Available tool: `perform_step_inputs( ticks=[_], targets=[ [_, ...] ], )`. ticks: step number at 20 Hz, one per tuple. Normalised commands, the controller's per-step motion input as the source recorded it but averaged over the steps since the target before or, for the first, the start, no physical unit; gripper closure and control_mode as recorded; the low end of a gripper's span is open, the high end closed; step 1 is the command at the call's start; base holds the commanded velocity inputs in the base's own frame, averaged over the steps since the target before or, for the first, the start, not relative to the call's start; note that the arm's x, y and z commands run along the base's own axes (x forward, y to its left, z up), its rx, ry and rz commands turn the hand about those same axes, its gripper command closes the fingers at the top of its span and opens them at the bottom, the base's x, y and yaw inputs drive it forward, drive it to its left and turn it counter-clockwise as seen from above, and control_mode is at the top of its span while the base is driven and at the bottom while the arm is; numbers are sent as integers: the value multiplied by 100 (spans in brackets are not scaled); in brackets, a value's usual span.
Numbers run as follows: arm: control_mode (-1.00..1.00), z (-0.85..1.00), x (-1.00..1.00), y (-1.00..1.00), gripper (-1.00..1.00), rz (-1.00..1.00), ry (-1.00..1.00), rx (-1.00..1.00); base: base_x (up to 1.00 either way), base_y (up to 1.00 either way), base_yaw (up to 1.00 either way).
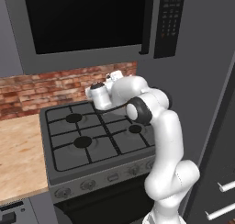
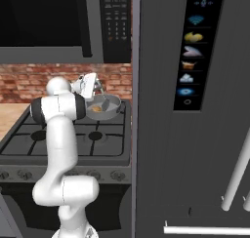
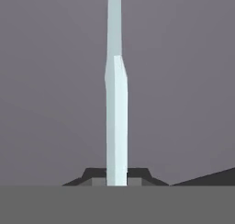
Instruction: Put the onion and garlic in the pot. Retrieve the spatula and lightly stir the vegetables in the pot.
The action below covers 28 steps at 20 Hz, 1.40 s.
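Note:
A thin pale silver-white spatula handle (image 3: 116, 117) rises straight up from between my finger tips. My gripper (image 3: 116, 179) is shut on it, and the spatula's head is out of view. In the right base view my hand (image 2: 88, 86) hangs just above the left rim of the grey pot (image 2: 111, 104), which sits on the stove's back right burner. The golden-brown onion (image 2: 96, 109) lies inside the pot. The garlic is too small to make out. In the left base view my arm hides the pot.
The gas stove (image 1: 82, 142) has dark grates and a row of knobs along its front. A wooden counter (image 1: 18, 159) lies to its left, a microwave (image 1: 87, 16) hangs above it, and a tall dark fridge (image 2: 195, 134) stands close on its right.

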Motion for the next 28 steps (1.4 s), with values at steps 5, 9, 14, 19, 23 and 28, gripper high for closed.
perform_step_inputs(
  ticks=[5,9,14,19,23,28],
  targets=[
    [-100,-47,0,0,100,0,0,-1,0,0,0],
    [-100,-5,0,4,100,0,0,0,0,0,0],
    [-100,1,-4,42,100,1,12,0,0,0,0],
    [-100,0,6,39,100,1,10,0,0,0,0],
    [-100,0,54,13,100,0,0,0,0,0,0],
    [-100,0,74,-1,100,0,0,0,0,0,0]
  ],
)
